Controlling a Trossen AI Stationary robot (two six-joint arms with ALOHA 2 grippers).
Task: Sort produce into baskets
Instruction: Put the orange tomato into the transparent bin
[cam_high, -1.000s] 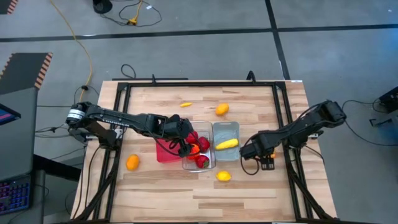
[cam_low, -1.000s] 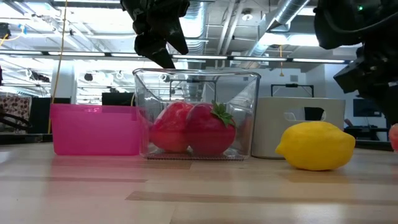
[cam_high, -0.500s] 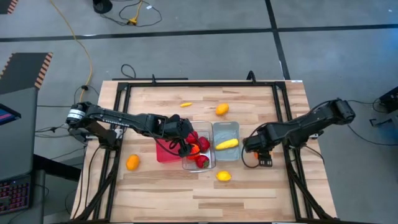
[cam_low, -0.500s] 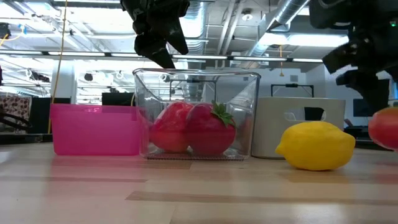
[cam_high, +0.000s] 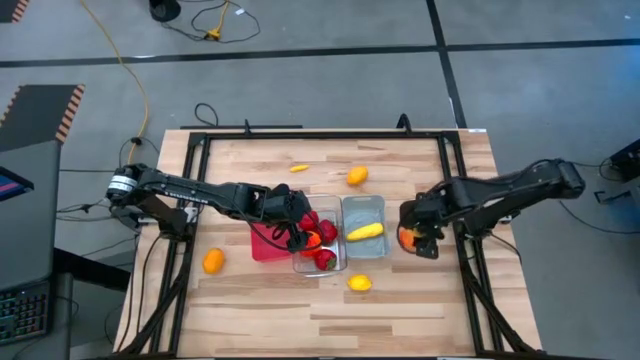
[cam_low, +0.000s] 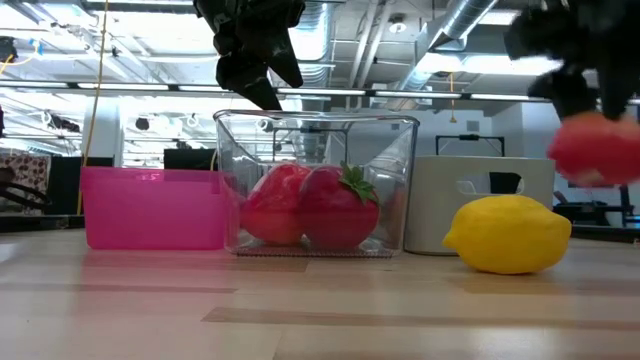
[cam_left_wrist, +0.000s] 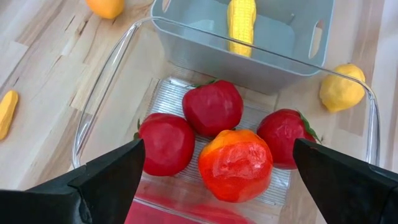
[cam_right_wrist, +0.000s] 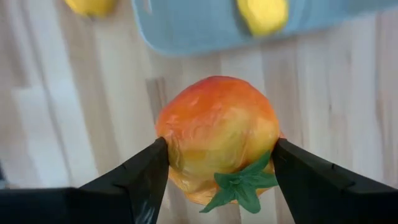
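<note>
1. Right gripper (cam_right_wrist: 217, 186) jaws closed on an orange-red fruit (cam_right_wrist: 219, 138), lifted off the table just beside the pale blue bin (cam_high: 363, 228).
2. Left gripper (cam_left_wrist: 217, 180) jaws spread wide, empty, above the clear bin (cam_left_wrist: 112, 81); three red round fruits (cam_left_wrist: 212, 107) and an orange-red one (cam_left_wrist: 235, 164) lie between them.

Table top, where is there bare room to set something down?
The table's front strip, below the lemon, is bare. So is the left rear corner, beside the yellow piece. The middle is crowded: red bin, clear bin, blue bin, both hands.
</note>
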